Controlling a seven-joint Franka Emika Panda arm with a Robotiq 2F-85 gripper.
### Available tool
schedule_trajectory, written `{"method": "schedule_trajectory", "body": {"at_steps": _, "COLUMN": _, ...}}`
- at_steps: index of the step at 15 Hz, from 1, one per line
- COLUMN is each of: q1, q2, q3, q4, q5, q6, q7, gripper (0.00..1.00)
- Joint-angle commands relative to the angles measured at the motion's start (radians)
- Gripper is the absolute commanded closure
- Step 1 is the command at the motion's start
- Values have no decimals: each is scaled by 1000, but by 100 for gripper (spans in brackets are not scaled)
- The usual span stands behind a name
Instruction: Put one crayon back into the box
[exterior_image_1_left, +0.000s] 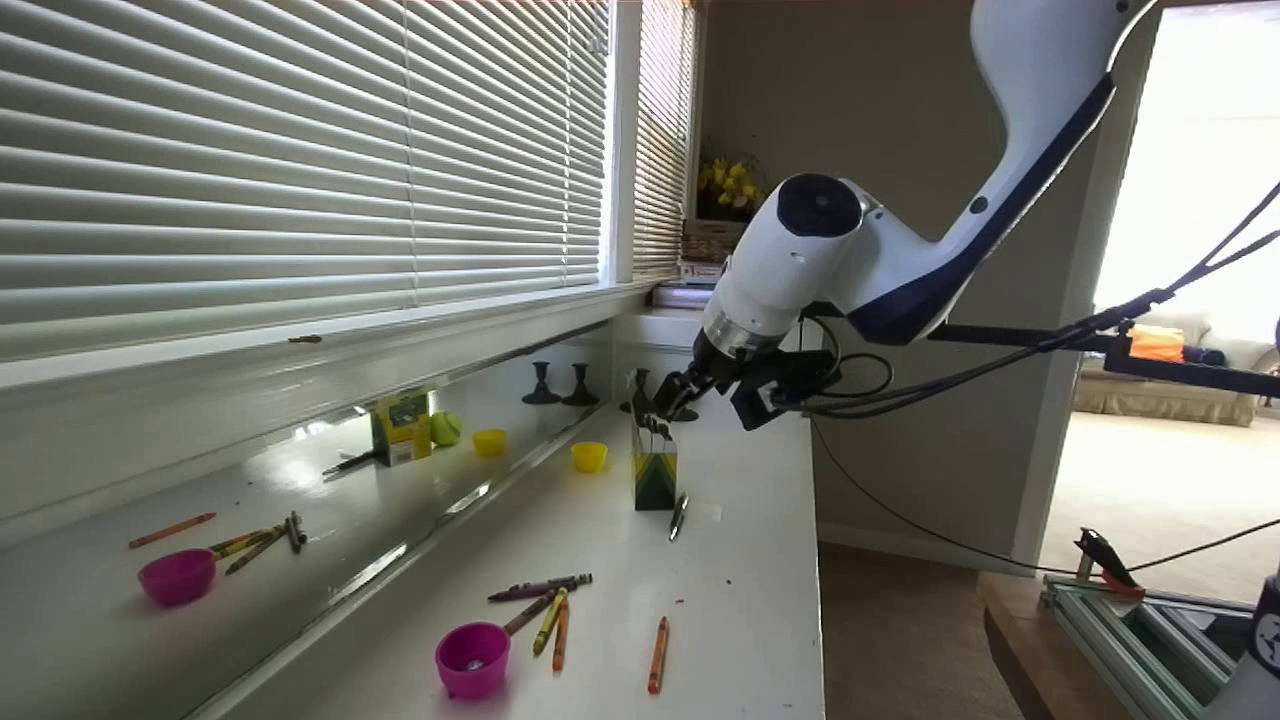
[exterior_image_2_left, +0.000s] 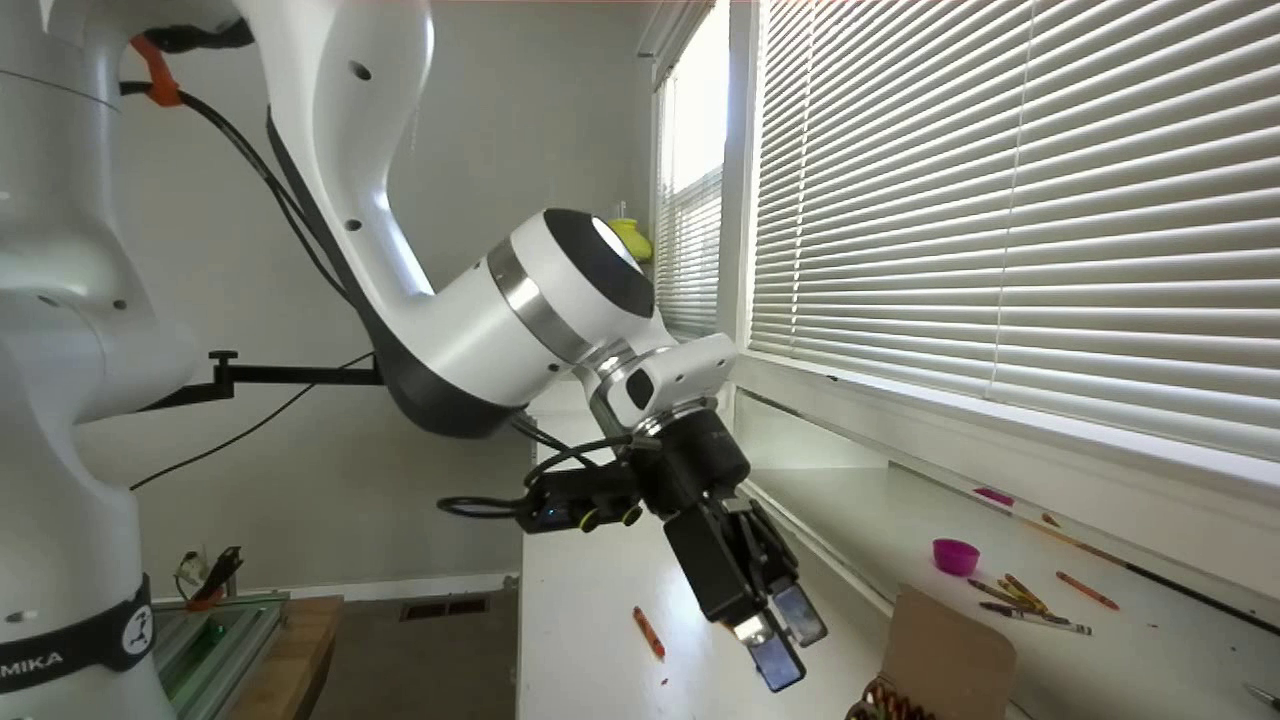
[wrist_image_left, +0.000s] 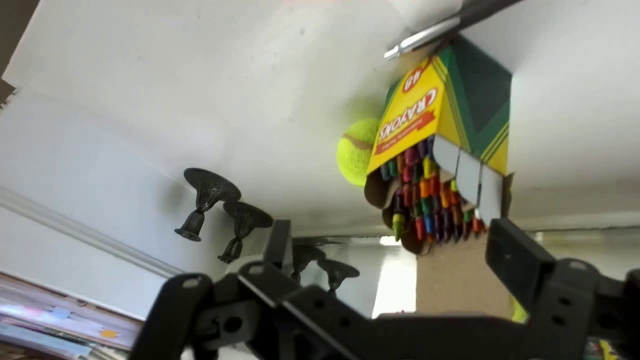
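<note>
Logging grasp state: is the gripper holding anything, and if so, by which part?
Nothing is held. In the wrist view the gripper stands wide open with nothing clamped between its jaws; the box shows beyond them, ungripped.

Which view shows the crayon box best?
The wrist view: the crayon box shows its lettered front, a side and crayons inside. In an exterior view, its green-yellow side and reflection; in an exterior view, cropped to lid and crayon tips.
</note>
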Motion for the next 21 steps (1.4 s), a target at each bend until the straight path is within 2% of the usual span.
{"method": "schedule_trajectory", "body": {"at_steps": 1, "q1": 9, "q2": -62, "q3": 4, "q4": -83, "q5": 157, "q6": 47, "q7": -264, "gripper": 0}}
{"method": "schedule_trajectory", "body": {"at_steps": 5, "q1": 44, "q2": -91, "q3": 33, "q4": -107, "q5": 352, "q6": 22, "q7": -533, "gripper": 0}}
{"method": "schedule_trajectory", "body": {"at_steps": 7, "q1": 67, "q2": -113, "q3": 52, "q4": -116, "q5": 500, "q6": -20, "q7": -672, "gripper": 0}}
{"method": "schedule_trajectory", "body": {"at_steps": 11, "q1": 97, "q2": -148, "q3": 72, "q4": -136, "q5": 801, "q6": -155, "q7": -951, "gripper": 0}}
{"method": "schedule_trajectory", "body": {"at_steps": 15, "q1": 126, "q2": -268, "q3": 96, "q4": -76, "q5": 1092, "q6": -349, "q7": -1230, "gripper": 0}}
{"method": "schedule_trajectory", "body": {"at_steps": 18, "q1": 121, "q2": -360, "q3": 110, "q4": 8, "q5": 1208, "q6": -507, "q7": -1357, "gripper": 0}}
{"method": "schedule_trajectory", "body": {"at_steps": 20, "q1": 129, "q2": -417, "q3": 96, "q4": 77, "q5": 1291, "q6": -602, "q7": -1488, "gripper": 0}}
{"method": "schedule_trajectory", "body": {"at_steps": 21, "q1": 98, "q2": -353, "q3": 125, "q4": 32, "q5": 1211, "q6": -509, "q7": -1376, "gripper": 0}}
